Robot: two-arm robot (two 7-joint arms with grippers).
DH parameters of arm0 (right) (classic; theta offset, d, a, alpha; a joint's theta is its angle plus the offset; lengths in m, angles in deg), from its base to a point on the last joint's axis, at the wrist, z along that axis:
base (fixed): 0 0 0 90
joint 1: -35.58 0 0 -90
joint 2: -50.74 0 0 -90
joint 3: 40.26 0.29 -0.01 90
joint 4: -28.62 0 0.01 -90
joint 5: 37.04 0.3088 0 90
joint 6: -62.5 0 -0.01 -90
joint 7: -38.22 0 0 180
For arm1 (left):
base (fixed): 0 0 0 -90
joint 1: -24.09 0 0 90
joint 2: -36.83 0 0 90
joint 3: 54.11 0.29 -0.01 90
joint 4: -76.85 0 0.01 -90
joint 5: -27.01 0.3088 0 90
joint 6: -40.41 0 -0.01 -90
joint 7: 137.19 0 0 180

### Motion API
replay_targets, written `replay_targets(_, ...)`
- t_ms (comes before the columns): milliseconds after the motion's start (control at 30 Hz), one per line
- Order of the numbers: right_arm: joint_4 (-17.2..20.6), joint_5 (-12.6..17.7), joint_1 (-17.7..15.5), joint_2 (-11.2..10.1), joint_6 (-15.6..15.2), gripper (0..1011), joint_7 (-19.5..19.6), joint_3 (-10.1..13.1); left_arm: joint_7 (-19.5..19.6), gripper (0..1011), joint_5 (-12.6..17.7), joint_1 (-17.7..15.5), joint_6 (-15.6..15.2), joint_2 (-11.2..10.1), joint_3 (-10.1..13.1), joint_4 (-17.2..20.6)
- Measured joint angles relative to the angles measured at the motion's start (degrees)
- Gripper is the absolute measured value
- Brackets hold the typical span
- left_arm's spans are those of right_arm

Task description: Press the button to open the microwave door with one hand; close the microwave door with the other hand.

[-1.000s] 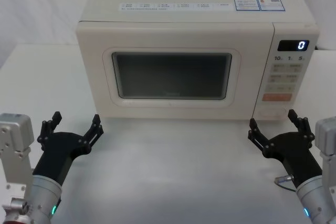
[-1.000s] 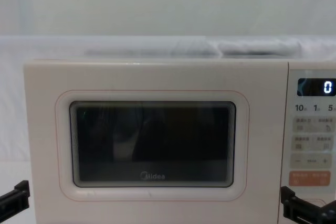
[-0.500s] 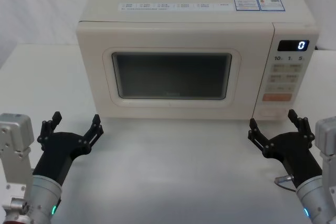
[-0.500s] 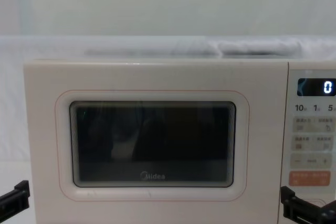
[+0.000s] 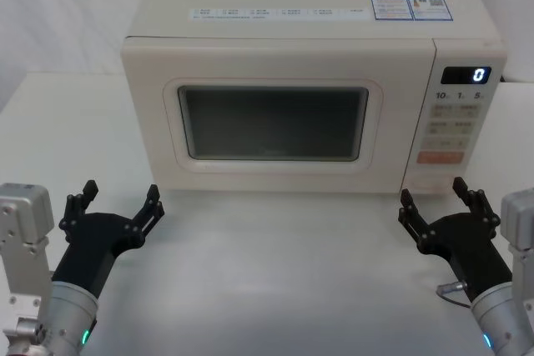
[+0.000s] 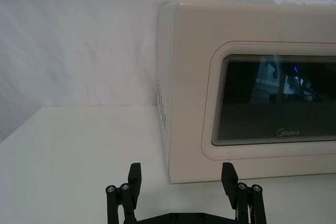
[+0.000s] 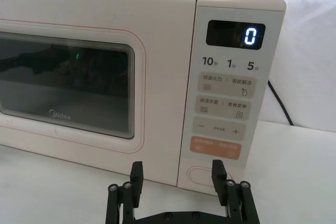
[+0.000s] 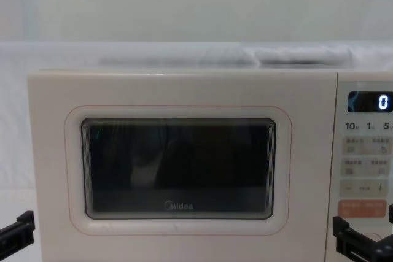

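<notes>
Cream-white plastic covers the whole front you are about to work on: the microwave door (image 5: 275, 114) sits shut and flush, its dark window facing you, and the button (image 7: 203, 176) lies at the very foot of the keypad strip (image 5: 455, 122), under the orange key (image 7: 216, 147). Your right pincer (image 5: 435, 204) hangs low over the worktop (image 5: 275, 273) just in front of that corner, fingers spread wide and holding nothing; the left pincer (image 5: 115, 198) waits the same way, wide apart and empty, before the door's left lower corner. Expect the button to be a stiff, sprung key that wants a firm, square push on its middle, likely with 1 fingertip rather than a pinch. The door should swing lightly on a left hinge; push it flat near its free right edge, not on the window, and watch that the smooth casing does not slide back.
</notes>
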Motion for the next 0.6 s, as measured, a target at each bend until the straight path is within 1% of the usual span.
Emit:
replay_targets(100, 0.00, 0.00, 0.00, 0.00, 0.00, 789, 0.00, 0.00, 0.00, 1001, 0.00, 0.00, 0.00, 0.00, 0.00, 0.00)
replay_targets(133, 0.00, 0.00, 0.00, 0.00, 0.00, 748, 0.00, 0.00, 0.00, 1001, 0.00, 0.00, 0.00, 0.00, 0.00, 0.00)
replay_targets(233, 0.00, 0.00, 0.00, 0.00, 0.00, 688, 0.00, 0.00, 0.00, 1001, 0.00, 0.00, 0.00, 0.00, 0.00, 0.00)
replay_targets(267, 0.00, 0.00, 0.00, 0.00, 0.00, 628, 0.00, 0.00, 0.00, 1001, 0.00, 0.00, 0.00, 0.00, 0.00, 0.00)
replay_targets(300, 0.00, 0.00, 0.00, 0.00, 0.00, 610, 0.00, 0.00, 0.00, 1001, 0.00, 0.00, 0.00, 0.00, 0.00, 0.00)
replay_targets(333, 0.00, 0.00, 0.00, 0.00, 0.00, 546, 0.00, 0.00, 0.00, 1001, 0.00, 0.00, 0.00, 0.00, 0.00, 0.00)
replay_targets(400, 0.00, 0.00, 0.00, 0.00, 0.00, 508, 0.00, 0.00, 0.00, 1001, 0.00, 0.00, 0.00, 0.00, 0.00, 0.00)
replay_targets(467, 0.00, 0.00, 0.00, 0.00, 0.00, 423, 0.00, 0.00, 0.00, 1001, 0.00, 0.00, 0.00, 0.00, 0.00, 0.00)
replay_targets(567, 0.00, 0.00, 0.00, 0.00, 0.00, 363, 0.00, 0.00, 0.00, 1001, 0.00, 0.00, 0.00, 0.00, 0.00, 0.00)
replay_targets(600, 0.00, 0.00, 0.00, 0.00, 0.00, 304, 0.00, 0.00, 0.00, 1001, 0.00, 0.00, 0.00, 0.00, 0.01, 0.00)
